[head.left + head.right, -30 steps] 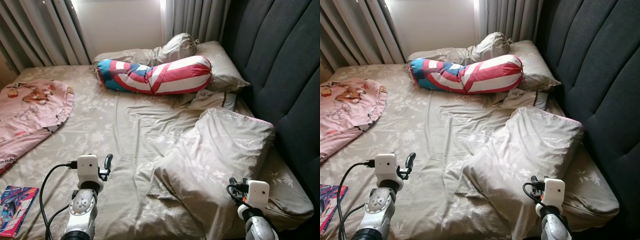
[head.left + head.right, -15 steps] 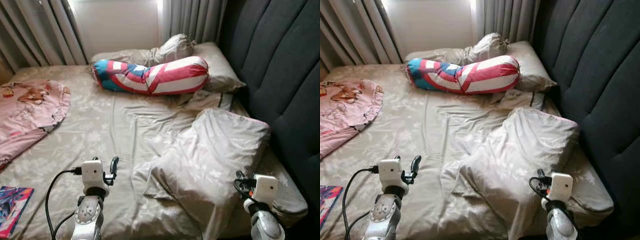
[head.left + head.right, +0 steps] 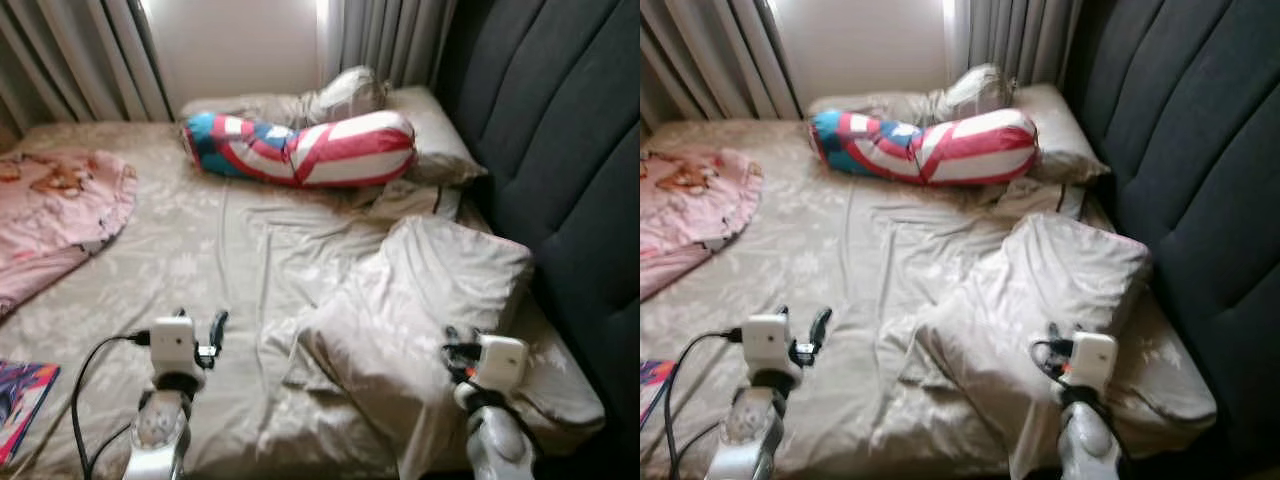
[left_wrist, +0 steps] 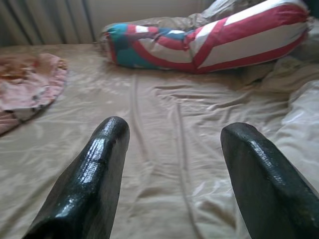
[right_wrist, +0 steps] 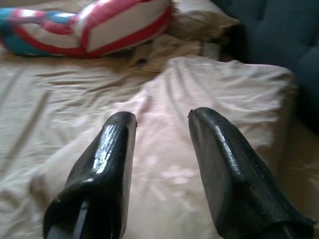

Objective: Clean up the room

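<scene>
left pincer [image 4: 172, 149] spread over sheet [image 3: 240, 250] | right pincer [image 5: 162, 144] spread above pillow [image 3: 440, 290] | head view: book [image 3: 20, 400]

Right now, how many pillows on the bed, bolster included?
5 visible. Striped bolster across the head of the bed; beige bolster behind it; beige pillow by the headboard; flat pillow just below; big pillow nearest the right gripper. The bundled bedding may hide more.
</scene>
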### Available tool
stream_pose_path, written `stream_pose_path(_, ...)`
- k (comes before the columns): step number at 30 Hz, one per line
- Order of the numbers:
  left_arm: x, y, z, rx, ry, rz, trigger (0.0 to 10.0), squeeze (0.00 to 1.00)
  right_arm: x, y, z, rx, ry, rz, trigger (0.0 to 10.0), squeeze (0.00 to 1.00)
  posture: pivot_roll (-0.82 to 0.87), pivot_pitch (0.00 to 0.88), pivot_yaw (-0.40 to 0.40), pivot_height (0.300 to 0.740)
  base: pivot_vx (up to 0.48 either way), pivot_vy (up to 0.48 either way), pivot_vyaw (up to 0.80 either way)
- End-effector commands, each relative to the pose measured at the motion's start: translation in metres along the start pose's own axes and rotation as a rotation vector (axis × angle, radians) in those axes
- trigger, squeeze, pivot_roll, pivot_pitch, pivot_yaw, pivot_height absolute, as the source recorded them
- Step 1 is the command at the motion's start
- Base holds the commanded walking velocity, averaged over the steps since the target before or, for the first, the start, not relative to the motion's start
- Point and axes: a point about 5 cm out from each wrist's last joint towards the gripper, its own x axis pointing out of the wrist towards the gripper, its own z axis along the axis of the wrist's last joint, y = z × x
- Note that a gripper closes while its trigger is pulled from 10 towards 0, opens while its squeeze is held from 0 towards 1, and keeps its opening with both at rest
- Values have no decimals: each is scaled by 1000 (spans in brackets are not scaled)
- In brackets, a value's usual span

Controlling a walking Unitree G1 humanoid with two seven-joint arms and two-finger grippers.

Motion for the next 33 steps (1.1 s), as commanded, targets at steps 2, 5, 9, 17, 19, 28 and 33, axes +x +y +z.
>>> stream_pose_path(2, 0, -3, 6, 21, -8, -29, 10000, 0, -3, -6, -1, -4, 1, -25, 10000, 0, -47, 3, 6, 679, 0, 0, 0)
stream_pose_path(5, 0, -7, 6, 34, -3, -62, 10000, 0, -6, -13, -2, 3, 3, -68, 10000, 0, -58, 0, 28, 679, 0, 0, 0)
stream_pose_path(9, 6, -9, 8, 32, 13, -93, 10000, 0, -7, -12, -2, 3, 0, -102, 10000, 0, -87, 0, 54, 679, 0, 0, 0)
stream_pose_path(17, 13, -19, 10, 10, 21, -111, 10000, 0, -7, -18, 5, -19, -36, -131, 10000, 0, -117, 0, 46, 659, 0, 0, 0)
stream_pose_path(19, 13, -20, 10, 6, 23, -112, 10000, 0, -7, -19, 7, -16, -50, -133, 10000, 0, -116, 0, 41, 659, 0, 0, 0)
stream_pose_path(28, 6, -20, 7, -8, 28, -95, 10000, 0, -7, -17, 5, -40, -18, -112, 10000, 0, -96, 1, 6, 659, 0, 0, 0)
stream_pose_path(33, 4, -19, 5, -16, 39, -89, 10000, 0, -6, -13, 4, -43, -7, -95, 10000, 0, -99, 4, 7, 659, 0, 0, 0)
